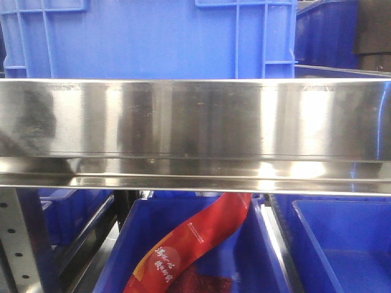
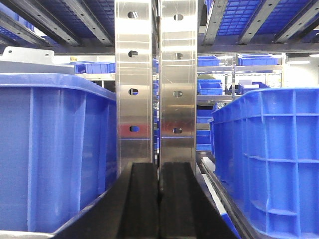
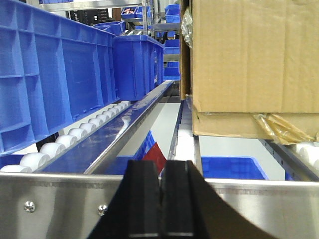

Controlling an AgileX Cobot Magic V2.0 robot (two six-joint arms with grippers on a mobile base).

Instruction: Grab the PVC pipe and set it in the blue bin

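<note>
Even, cool indoor light is filling all three views. In the front view, the steel shelf rail [image 1: 195,131] is throwing broad white glare bands and smeared reflections, and the bin interior beneath it is sitting in shade. In the left wrist view, the steel uprights [image 2: 155,84] are gleaming, the far background is washing out, and the close black fingers [image 2: 144,204] are appearing soft, possibly out of focus. In the right wrist view, the cardboard box [image 3: 251,55] is showing slight softness.

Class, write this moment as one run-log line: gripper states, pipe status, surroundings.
left gripper: shut, empty | right gripper: shut, empty | white tabbed piece atop left blue plastic bin: ungrasped | brown cardboard box on roller shelf
</note>
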